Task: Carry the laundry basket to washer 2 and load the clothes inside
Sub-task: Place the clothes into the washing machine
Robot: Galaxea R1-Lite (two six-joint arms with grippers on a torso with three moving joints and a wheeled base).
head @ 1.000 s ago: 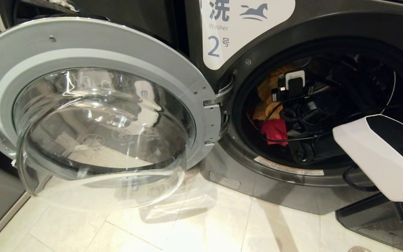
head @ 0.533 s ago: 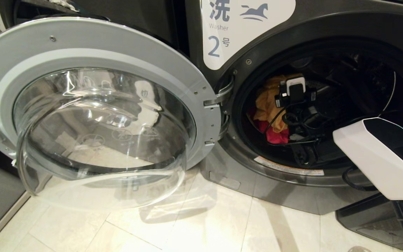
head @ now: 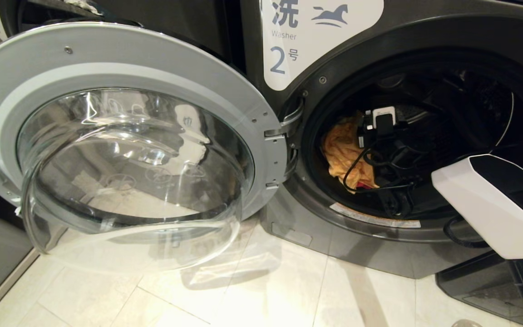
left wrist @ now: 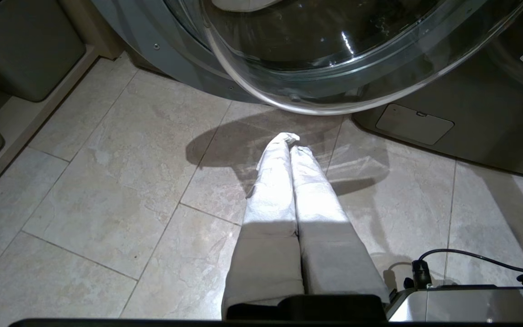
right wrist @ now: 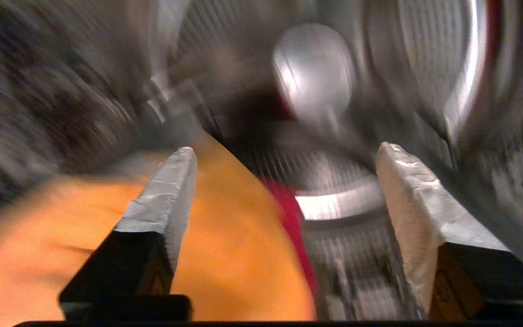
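Inside the drum of washer 2 (head: 420,136): right tool (right wrist: 284,190), jaws spread wide, nothing between them. Directly beneath and just beside: the clothes (right wrist: 225,254), yellow-orange cloth with a red-pink piece at its edge, lying low toward the door-hinge side of the drum. Advice for the release in hand: draw back straight through the opening, keeping fingers (right wrist: 166,200) clear of fabric. Left tool (left wrist: 288,145): closed, empty, parked above floor tiles (left wrist: 107,181) below the open door (head: 125,131). Laundry basket: not identifiable.

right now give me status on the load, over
Right end effector open inside washer 2 drum. Left end effector shut, parked over floor. Yellow-orange cloth released in drum. Nothing blocking.
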